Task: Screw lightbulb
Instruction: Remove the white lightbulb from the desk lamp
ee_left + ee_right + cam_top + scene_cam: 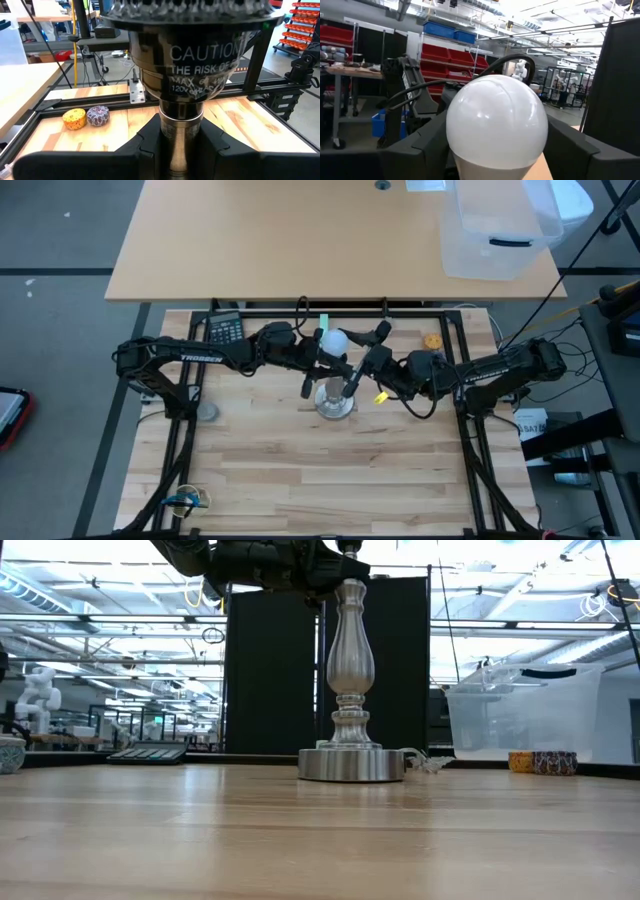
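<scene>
A silver lamp stand (351,690) rises from its round base (335,404) in the middle of the wooden table. Its black socket (192,65), printed with a caution label, is at the top. The white lightbulb (333,340) sits above the socket; its screw base is hidden. My left gripper (318,366) comes in from the table's left and is shut on the stand below the socket. My right gripper (352,352) comes in from the right, higher up, with its fingers part open around the globe (497,120). My left gripper pinches the stand's silver neck (181,127), just under the black socket, between its two fingers (150,145). It reaches in roughly level from the table's left. The stand is upright with its base on the table. My right gripper has the bulb's white globe (470,130) between its two fingers (427,145), one on each side. It reaches in from the table's right, slanting slightly upward. The bulb stands upright over the socket; its lower end is hidden.
A black keypad (225,330) lies at the far left of the table. Two small round patterned objects (86,117) lie at the far right. A clear plastic bin (495,230) stands on the table beyond. A small grey disc (207,412) lies at the left.
</scene>
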Motion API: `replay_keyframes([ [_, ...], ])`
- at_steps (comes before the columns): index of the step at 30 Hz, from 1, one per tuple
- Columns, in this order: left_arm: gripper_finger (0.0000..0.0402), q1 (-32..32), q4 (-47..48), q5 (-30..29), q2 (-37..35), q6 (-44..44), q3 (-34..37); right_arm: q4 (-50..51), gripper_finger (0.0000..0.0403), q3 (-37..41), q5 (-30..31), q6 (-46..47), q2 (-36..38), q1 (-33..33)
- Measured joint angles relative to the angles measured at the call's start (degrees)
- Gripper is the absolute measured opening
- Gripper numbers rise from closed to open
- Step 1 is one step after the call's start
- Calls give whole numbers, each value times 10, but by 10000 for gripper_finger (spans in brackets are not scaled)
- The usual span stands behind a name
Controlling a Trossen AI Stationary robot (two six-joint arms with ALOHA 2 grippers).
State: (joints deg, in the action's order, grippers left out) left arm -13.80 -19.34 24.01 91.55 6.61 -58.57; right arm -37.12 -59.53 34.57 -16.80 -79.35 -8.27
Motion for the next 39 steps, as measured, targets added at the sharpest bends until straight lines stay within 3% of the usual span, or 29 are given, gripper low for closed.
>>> replay_keyframes([
  [11,72,-1,0,19,0,3,0,25,247,-1,-7,-9,7,0],
  [22,72,-3,-8,45,0,3,-2,110,246,-1,-64,-13,43,12],
  [39,72,-3,0,85,0,3,-2,202,248,0,-402,-24,86,156],
])
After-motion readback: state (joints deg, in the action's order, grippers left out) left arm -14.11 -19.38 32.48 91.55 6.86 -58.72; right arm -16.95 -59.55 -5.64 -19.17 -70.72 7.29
